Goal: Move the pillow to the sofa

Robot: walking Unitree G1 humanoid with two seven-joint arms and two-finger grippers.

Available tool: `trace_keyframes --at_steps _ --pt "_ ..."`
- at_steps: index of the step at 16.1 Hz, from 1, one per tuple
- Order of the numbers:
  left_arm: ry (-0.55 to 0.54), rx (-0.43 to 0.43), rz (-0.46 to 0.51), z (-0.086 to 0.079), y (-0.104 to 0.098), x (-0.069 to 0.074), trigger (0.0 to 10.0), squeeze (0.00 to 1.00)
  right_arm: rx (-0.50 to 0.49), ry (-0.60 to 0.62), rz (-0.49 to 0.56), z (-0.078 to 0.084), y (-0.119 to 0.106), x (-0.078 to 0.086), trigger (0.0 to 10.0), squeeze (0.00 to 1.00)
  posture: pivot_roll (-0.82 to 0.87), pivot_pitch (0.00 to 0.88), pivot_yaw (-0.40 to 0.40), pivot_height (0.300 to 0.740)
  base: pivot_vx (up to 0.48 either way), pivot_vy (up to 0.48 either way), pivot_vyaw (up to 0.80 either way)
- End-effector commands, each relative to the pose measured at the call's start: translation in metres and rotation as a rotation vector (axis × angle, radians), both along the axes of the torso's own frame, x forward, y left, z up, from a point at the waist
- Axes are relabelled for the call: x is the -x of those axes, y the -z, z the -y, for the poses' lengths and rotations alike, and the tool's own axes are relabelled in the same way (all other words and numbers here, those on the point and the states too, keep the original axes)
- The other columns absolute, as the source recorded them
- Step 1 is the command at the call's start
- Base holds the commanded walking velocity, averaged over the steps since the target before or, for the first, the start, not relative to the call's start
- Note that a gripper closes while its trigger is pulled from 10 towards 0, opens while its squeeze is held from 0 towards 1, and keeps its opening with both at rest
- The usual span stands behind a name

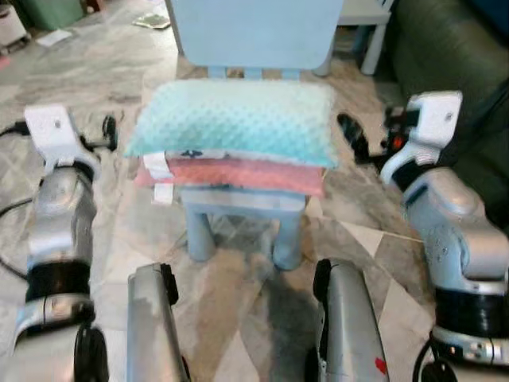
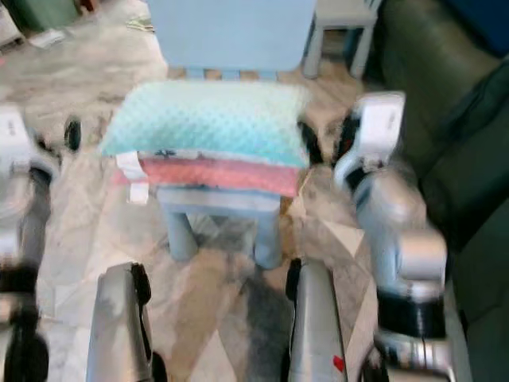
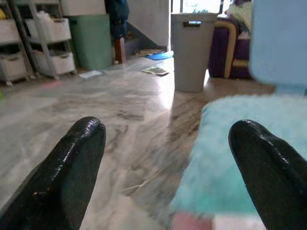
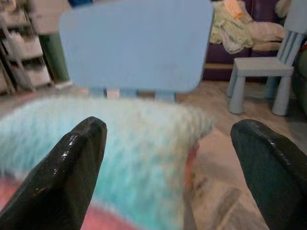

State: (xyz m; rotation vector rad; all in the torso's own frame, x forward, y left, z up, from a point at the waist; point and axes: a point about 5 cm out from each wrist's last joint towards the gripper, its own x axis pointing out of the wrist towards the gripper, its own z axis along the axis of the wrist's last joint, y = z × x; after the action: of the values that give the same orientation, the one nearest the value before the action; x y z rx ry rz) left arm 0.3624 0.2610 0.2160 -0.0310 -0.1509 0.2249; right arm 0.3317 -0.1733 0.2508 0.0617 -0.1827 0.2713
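Note:
A turquoise dotted pillow (image 1: 238,119) lies on top of a pink pillow (image 1: 238,177), both stacked on the seat of a small light-blue chair (image 1: 246,32) straight ahead. My left gripper (image 1: 108,132) hovers just off the stack's left end, open; in its wrist view (image 3: 168,139) the turquoise pillow (image 3: 240,148) sits toward one finger. My right gripper (image 1: 355,137) is open close to the stack's right end, and its wrist view (image 4: 168,139) looks across the turquoise pillow (image 4: 120,143). Neither gripper touches a pillow. The dark green sofa (image 1: 449,56) stands to the right.
A second small blue chair (image 4: 259,72) stands behind on the right, near the sofa. A grey bin (image 3: 192,48), a green bin and shelves with baskets (image 3: 43,43) line the far side of the marble floor. My own legs (image 1: 151,318) show below the chair.

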Motion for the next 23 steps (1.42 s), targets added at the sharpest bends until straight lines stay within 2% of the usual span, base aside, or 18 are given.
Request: trace_keyframes --at_steps 1,3,5,6,9,11,14,15,16,20,21,23 --pt "-0.014 0.073 -0.008 -0.007 -0.004 -0.011 10.0 0.0 -0.083 -0.038 -0.041 -0.002 -0.003 -0.01 10.0 0.0 -0.01 0.19 0.011 0.385 0.0 0.0 0.0" --pt "0.005 0.184 0.005 -0.006 -0.019 -0.027 10.0 0.0 -0.203 -0.103 -0.094 -0.006 -0.008 -0.024 10.0 0.0 -0.01 0.219 0.013 0.385 0.0 0.0 0.0" --pt "0.014 0.246 0.014 -0.007 -0.03 -0.035 10.0 0.0 -0.25 -0.165 -0.134 -0.012 -0.012 -0.032 10.0 0.0 -0.01 0.253 0.02 0.385 0.0 0.0 0.0" --pt "0.026 0.283 0.01 -0.007 -0.036 -0.038 10.0 0.0 -0.273 -0.226 -0.156 -0.02 -0.015 -0.039 10.0 0.0 -0.01 0.276 0.023 0.385 0.0 0.0 0.0" --pt "0.03 0.333 -0.005 -0.013 -0.042 -0.041 10.0 0.0 -0.264 -0.279 -0.176 -0.03 -0.017 -0.053 10.0 0.0 -0.01 0.308 0.024 0.385 0.0 0.0 0.0" --pt "0.035 0.423 -0.008 -0.018 -0.045 -0.041 10.0 0.0 -0.22 -0.307 -0.175 -0.034 -0.02 -0.061 10.0 0.0 -0.01 0.324 0.022 0.385 0.0 0.0 0.0" --pt "0.095 0.507 -0.008 -0.013 -0.048 -0.044 10.0 0.0 -0.211 -0.343 -0.167 -0.035 -0.027 -0.067 10.0 0.0 -0.02 0.344 0.021 0.385 0.0 0.0 0.0" --pt "0.113 0.523 -0.02 -0.01 -0.047 -0.045 10.0 0.0 -0.204 -0.35 -0.169 -0.036 -0.025 -0.068 10.0 0.0 -0.02 0.348 0.021 0.385 0.0 0.0 0.0" --pt "0.143 0.589 -0.026 -0.003 -0.047 -0.047 10.0 0.0 -0.193 -0.361 -0.18 -0.038 -0.022 -0.068 10.0 0.0 -0.03 0.356 0.02 0.385 0.0 0.0 0.0" --pt "0.297 0.618 -0.076 0.026 -0.048 -0.054 10.0 0.0 -0.183 -0.423 -0.223 -0.052 -0.012 -0.068 10.0 0.0 -0.03 0.369 0.017 0.385 0.0 0.0 0.0" --pt "0.374 0.596 -0.154 0.037 -0.04 -0.055 10.0 0.0 -0.186 -0.439 -0.239 -0.058 -0.009 -0.069 10.0 0.0 -0.03 0.372 0.016 0.385 0.0 0.0 0.0" --pt "0.393 0.579 -0.19 0.04 -0.036 -0.054 10.0 0.0 -0.173 -0.484 -0.235 -0.064 -0.008 -0.066 10.0 0.0 -0.03 0.375 0.014 0.385 0.0 0.0 0.0"
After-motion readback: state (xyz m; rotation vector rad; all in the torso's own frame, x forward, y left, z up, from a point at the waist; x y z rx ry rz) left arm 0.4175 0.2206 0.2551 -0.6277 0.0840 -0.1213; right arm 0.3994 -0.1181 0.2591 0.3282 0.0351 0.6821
